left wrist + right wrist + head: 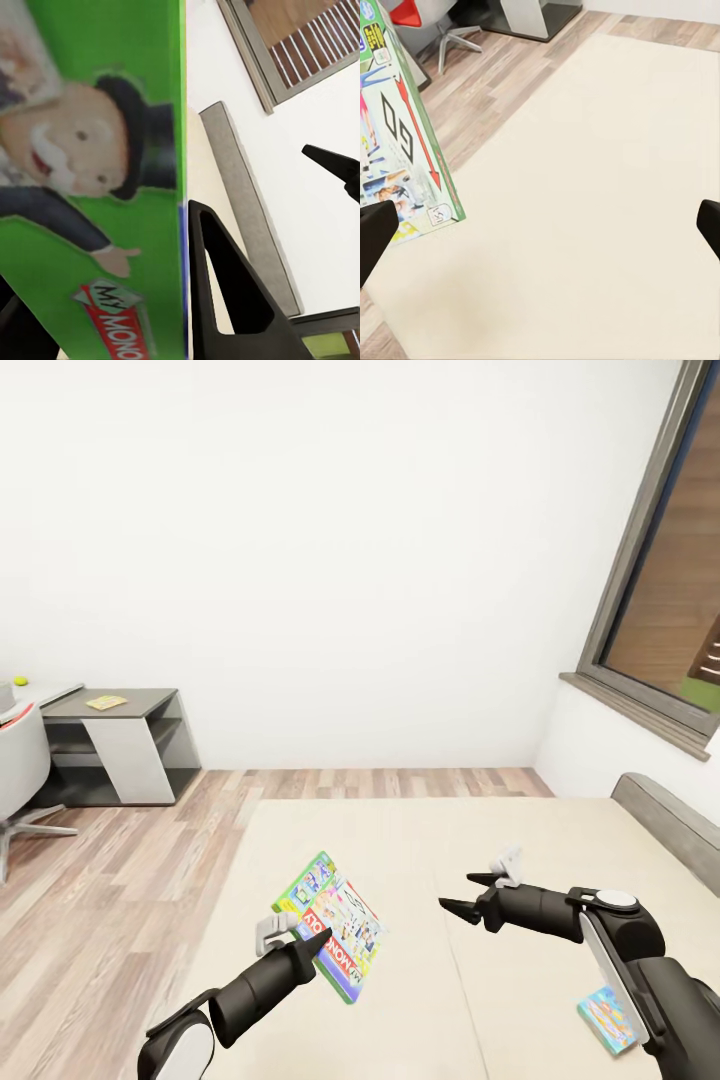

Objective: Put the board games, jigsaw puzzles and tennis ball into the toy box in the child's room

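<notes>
You are holding the green board game (332,926) in your left gripper (300,942), which is pinching its lower edge above the bed (420,840), toward the bed's left side. In the left wrist view the box face (90,187) is sitting flush against one finger (225,292). It is probably a light, stiff, flat carton with a glossy, slippery lid, so an edge pinch may let it swing or slide; grip deeper across the edge. Your right gripper (478,895) is hanging spread and empty over the bed's middle. A second board game (606,1018) is lying near the bed's right edge. The table (110,710) is standing well apart by the far wall.
</notes>
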Controlling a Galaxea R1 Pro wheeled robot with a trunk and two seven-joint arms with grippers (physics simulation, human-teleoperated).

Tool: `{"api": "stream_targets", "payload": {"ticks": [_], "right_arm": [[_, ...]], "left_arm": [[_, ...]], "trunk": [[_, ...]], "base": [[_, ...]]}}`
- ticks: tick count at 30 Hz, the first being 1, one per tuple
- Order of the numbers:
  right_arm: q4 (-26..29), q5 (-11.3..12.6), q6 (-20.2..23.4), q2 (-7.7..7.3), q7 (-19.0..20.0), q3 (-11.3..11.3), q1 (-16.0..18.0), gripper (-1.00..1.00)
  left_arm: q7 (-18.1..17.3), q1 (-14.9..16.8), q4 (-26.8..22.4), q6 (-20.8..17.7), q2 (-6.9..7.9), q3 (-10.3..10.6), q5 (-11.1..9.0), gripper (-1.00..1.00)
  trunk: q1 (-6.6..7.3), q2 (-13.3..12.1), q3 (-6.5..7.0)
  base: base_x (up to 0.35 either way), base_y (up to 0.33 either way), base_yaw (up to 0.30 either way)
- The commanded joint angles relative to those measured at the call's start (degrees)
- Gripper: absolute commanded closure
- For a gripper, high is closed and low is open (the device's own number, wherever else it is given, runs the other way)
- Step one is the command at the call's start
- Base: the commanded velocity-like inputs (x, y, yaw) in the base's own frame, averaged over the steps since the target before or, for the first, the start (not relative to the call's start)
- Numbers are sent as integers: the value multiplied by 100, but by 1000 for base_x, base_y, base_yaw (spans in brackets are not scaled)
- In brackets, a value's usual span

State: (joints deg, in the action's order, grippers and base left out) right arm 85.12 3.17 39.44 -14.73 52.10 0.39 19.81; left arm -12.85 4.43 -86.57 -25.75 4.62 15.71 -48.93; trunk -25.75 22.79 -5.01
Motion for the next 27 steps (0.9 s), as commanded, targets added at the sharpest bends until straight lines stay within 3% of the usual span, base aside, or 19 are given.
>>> {"api": "stream_targets", "payload": {"ticks": [1,27], "right_arm": [[4,31,46,-3,-6,2,6,-100],[4,25,46,-3,-9,-4,6,-100]], "left_arm": [[1,6,-2,-26,3,2,-56,100],[2,6,-1,-26,3,2,-56,100]], "trunk": [[-4,13,-13],[-4,13,-13]], "base": [[0,295,0],[0,295,0]]}}
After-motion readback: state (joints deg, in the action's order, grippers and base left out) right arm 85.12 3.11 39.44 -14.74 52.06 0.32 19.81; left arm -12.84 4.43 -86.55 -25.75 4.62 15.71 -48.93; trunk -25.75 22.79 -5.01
